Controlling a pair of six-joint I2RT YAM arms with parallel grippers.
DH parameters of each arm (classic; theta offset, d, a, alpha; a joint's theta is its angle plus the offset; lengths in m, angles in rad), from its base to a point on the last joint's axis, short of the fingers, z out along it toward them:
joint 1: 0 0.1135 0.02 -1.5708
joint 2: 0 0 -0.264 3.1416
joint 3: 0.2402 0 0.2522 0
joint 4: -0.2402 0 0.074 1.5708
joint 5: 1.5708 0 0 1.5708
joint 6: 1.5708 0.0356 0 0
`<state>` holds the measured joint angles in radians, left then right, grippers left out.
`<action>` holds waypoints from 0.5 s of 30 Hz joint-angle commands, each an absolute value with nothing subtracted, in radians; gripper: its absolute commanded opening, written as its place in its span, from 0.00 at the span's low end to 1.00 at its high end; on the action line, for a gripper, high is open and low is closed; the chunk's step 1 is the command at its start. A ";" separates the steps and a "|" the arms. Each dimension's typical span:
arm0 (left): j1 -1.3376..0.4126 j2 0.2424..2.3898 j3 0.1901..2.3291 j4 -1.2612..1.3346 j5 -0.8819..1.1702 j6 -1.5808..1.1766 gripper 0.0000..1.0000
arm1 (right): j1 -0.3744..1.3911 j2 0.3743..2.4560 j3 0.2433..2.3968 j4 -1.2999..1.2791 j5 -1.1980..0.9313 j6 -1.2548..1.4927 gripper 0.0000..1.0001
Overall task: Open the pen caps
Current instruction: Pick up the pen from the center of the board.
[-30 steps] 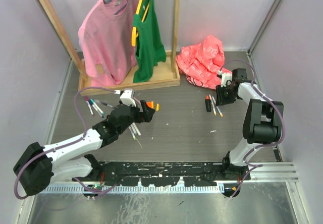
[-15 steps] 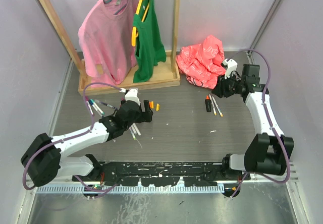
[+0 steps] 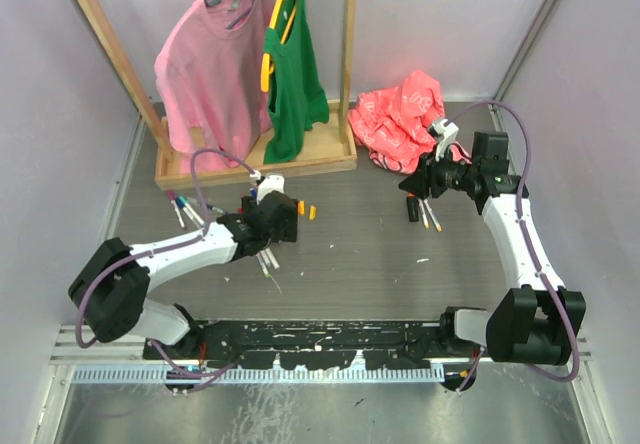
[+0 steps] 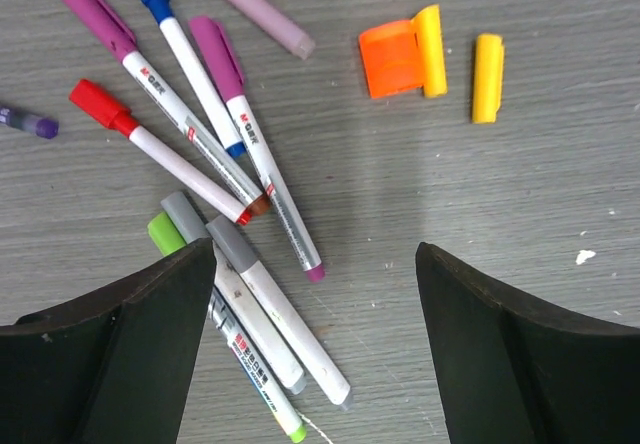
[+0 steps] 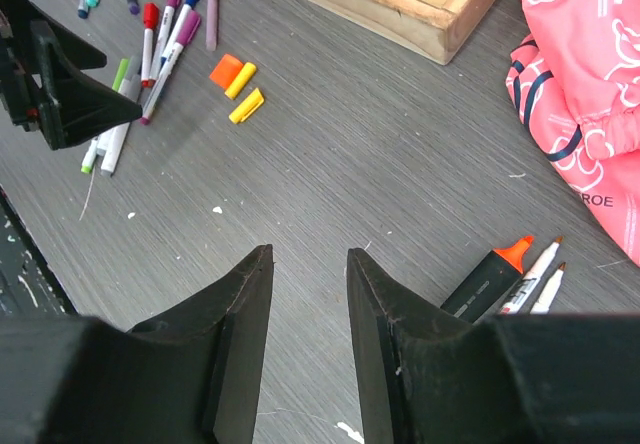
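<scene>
Three loose pen caps lie together on the grey table: an orange cap (image 4: 393, 59), a yellow one (image 4: 431, 49) against it, and another yellow one (image 4: 487, 76). Left of them lie capped pens (image 4: 225, 114) with purple, blue and red caps, and below those several white pens with grey and green caps. My left gripper (image 4: 315, 252) hovers open over this pile, with nothing between its fingers. My right gripper (image 5: 308, 255) is open by a narrow gap above bare table. Just right of it lie the black highlighter (image 5: 490, 274) with its orange tip bare, and two white pens (image 5: 535, 276).
A pink plastic bag (image 3: 405, 119) lies behind the right gripper (image 3: 406, 186). A wooden clothes rack base (image 3: 300, 159) with a pink shirt and a green top stands at the back. More pens (image 3: 183, 207) lie left of the left gripper (image 3: 283, 224).
The right arm swung up and back from over the highlighter, then came forward and left again, its jaws a little wider. The left gripper came down over the pen pile.
</scene>
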<state>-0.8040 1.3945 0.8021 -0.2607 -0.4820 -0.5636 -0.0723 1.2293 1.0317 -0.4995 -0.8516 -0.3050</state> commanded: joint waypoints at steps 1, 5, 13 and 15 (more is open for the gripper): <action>-0.802 1.431 0.840 -0.268 -0.497 -0.585 0.82 | -0.074 1.218 1.040 -0.509 -0.859 -0.337 0.42; -0.802 1.469 0.859 -0.270 -0.486 -0.596 0.80 | -0.074 1.200 1.036 -0.508 -0.859 -0.337 0.42; -0.775 1.541 0.890 -0.274 -0.486 -0.622 0.70 | -0.074 1.194 1.033 -0.503 -0.862 -0.333 0.42; -0.763 1.553 0.893 -0.266 -0.475 -0.624 0.68 | -0.074 1.194 1.033 -0.504 -0.861 -0.333 0.42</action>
<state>-0.7879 1.5379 0.8581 -0.2817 -0.4725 -0.5991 -0.0738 1.2274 1.0264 -0.5175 -0.8497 -0.3199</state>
